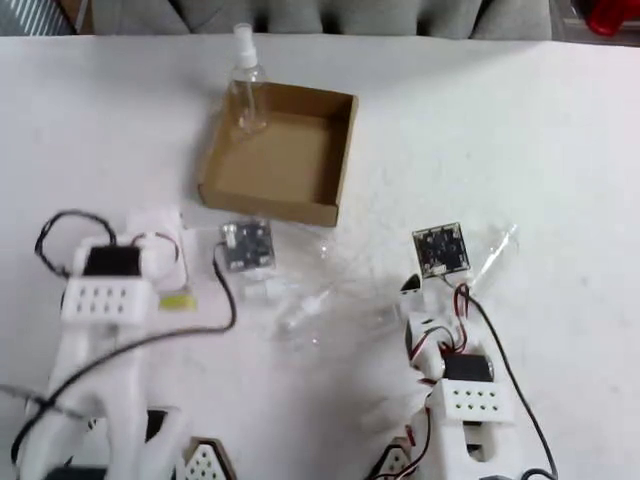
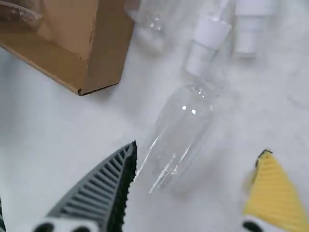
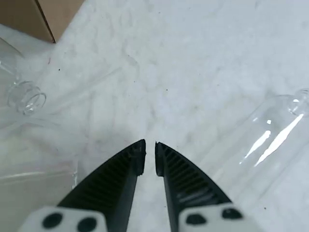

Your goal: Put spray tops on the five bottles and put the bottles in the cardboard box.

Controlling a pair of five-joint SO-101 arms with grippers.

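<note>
Between the wide-apart fingers of my open left gripper (image 2: 198, 151) lies a clear bottle (image 2: 177, 130) with a loose white spray top (image 2: 205, 43) just past its open neck, flat on the table. The cardboard box (image 1: 283, 150) sits at the middle back, and one capped bottle (image 1: 245, 85) stands in its far left corner. My right gripper (image 3: 148, 145) is shut with nothing in it, low over the bare table. An uncapped clear bottle (image 3: 270, 140) lies just beside it. Another open-necked bottle (image 3: 24, 96) lies farther off, toward the box corner (image 3: 43, 14).
A loose white spray top (image 2: 248, 24) and another clear bottle (image 2: 149, 19) lie beyond the bottle at my left gripper, close to the box's wall (image 2: 104, 46). Clear bottles lie around the right arm. Cables trail over the table's front left.
</note>
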